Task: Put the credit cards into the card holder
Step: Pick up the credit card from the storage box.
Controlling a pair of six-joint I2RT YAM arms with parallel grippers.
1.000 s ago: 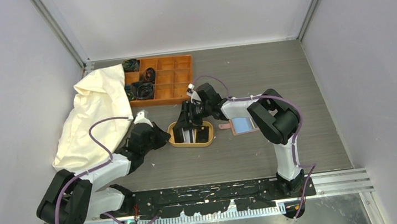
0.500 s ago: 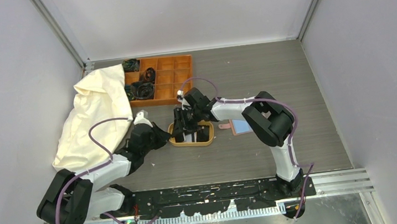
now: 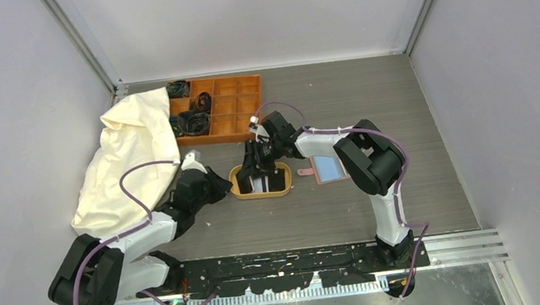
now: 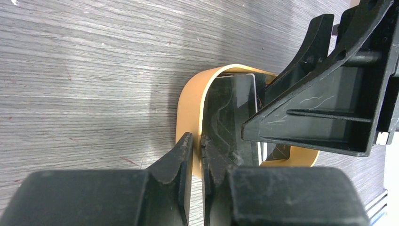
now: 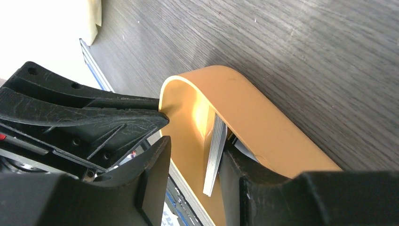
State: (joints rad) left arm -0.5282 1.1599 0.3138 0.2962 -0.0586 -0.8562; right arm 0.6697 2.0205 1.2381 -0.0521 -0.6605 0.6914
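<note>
Black credit cards (image 3: 276, 183) in oval tray (image 3: 260, 196), card holder (image 3: 327, 168) open flat beside it

Overhead view evenly lit, sharp, soft shadows. Wrist views: near jaws blurred, tabletop (image 4: 94, 70) grain crisp. Sheen on black card (image 4: 230, 117); tray (image 5: 188, 122) wall glows (right wrist view's upper-left corner blown white).

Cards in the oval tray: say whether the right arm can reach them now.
Probably yes. The right gripper is down in the tray, fingers open either side of the standing cards, not yet gripping them. The left gripper pinches the tray's rim, clear of them.
</note>
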